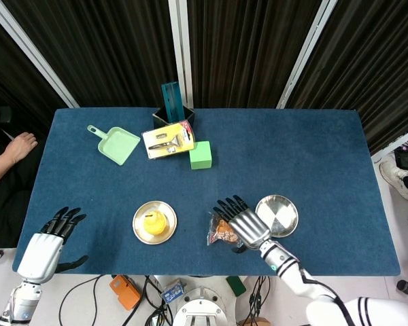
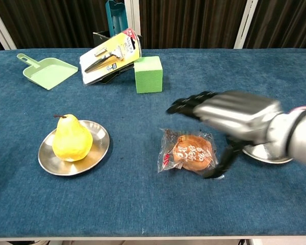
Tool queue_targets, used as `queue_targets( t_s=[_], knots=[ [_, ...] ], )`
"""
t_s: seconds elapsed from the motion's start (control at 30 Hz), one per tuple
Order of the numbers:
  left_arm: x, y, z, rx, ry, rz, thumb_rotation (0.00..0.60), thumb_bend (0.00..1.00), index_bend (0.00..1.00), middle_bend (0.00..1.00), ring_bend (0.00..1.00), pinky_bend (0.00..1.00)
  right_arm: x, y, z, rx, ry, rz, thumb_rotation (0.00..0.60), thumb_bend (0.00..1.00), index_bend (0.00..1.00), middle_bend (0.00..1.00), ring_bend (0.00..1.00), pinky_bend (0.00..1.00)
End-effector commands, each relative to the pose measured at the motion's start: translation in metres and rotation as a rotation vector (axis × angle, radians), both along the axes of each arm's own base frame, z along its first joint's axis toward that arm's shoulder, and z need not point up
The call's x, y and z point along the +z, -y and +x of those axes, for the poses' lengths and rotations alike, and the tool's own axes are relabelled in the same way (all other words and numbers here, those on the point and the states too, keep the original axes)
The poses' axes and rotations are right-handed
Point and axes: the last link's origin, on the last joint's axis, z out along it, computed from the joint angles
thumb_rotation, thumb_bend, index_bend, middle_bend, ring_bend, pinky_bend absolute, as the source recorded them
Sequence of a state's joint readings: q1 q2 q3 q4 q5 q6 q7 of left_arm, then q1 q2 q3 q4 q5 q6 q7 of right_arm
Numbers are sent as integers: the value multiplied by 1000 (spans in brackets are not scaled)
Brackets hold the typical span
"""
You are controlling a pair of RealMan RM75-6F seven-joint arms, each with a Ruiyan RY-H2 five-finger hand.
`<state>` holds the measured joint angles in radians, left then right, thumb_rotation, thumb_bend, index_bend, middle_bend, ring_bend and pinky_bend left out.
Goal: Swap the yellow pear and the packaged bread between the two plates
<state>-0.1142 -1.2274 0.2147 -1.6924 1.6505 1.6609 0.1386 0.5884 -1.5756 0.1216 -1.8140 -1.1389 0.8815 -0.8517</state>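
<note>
on blue cloth, clear-wrapped orange packaged bread (image 2: 193,153) under spread, apparently empty right hand (image 2: 229,115)

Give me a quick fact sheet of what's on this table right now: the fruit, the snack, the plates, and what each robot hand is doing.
pear: yellow pear, upright on the left plate
bread: packaged bread, lying on the blue cloth between the plates
right plate: no food on it
right hand: fingers spread, over the bread, not gripping it
left hand: open, near the table's left front corner, holding nothing
</note>
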Motion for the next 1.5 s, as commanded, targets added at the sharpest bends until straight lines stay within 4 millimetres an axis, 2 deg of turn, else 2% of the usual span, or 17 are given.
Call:
queue_targets(
  t_s=[0.03,0.07,0.13,0.2,0.3,0.47,0.57,0.67,0.8,0.93,1.0,1.1,1.13,1.3,1.37,1.43,1.5],
  knots=[
    [3,0,-1,-2,3,6,600,23,166,102,59,274,-32,2,27,16,-47,42,488,236,37,80,22,99],
    [3,-1,-1,-1,7,7,600,23,166,102,59,274,-33,3,27,12,-57,38,488,249,80,116,53,146],
    [4,-2,-2,1,11,9,600,25,166,102,59,274,-33,4,26,0,-63,39,508,288,240,221,180,285],
    [4,-3,-2,7,16,12,600,26,166,102,59,274,-32,7,25,-11,-59,21,574,336,409,349,329,441],
    [3,-4,-3,14,20,13,600,28,166,102,59,274,-28,11,25,-28,-40,-7,600,380,596,512,520,644],
    [4,-5,-2,16,19,22,600,27,166,102,59,274,-10,20,26,-45,25,-72,600,411,661,563,570,700],
    [4,-5,0,14,21,25,600,27,166,102,59,274,10,28,23,-55,53,-119,600,415,668,570,575,706],
    [5,-6,0,14,23,25,600,27,166,102,59,274,38,39,8,-74,51,-190,600,415,668,570,575,706],
    [2,-9,0,14,25,13,600,28,166,102,59,274,69,52,-26,-134,-2,-258,600,416,654,568,575,705],
    [-4,-11,2,5,18,-7,600,28,166,102,59,274,77,57,-58,-181,-78,-254,600,415,602,568,561,703],
    [-7,-12,4,2,14,-16,600,28,166,102,59,274,75,58,-68,-202,-80,-228,600,416,526,549,530,701],
    [-11,-13,5,5,5,-28,600,28,166,102,59,274,70,59,-76,-212,-74,-199,600,415,343,435,437,686],
    [-12,-13,5,7,3,-31,600,28,166,102,59,274,68,60,-79,-211,-74,-190,600,415,316,415,419,680],
    [-14,-13,6,8,2,-34,600,28,166,102,59,274,58,59,-85,-204,-81,-140,600,415,57,248,258,562],
    [-13,-13,6,8,6,-33,600,28,166,101,59,274,57,57,-85,-203,-86,-120,600,413,4,179,194,482],
    [-11,-12,5,7,10,-27,600,28,166,101,59,274,61,54,-84,-203,-70,-115,600,381,0,115,134,407],
    [-9,-10,5,7,18,-20,600,27,166,101,59,274,68,48,-83,-193,-52,-120,594,291,0,33,45,309]
  ],
)
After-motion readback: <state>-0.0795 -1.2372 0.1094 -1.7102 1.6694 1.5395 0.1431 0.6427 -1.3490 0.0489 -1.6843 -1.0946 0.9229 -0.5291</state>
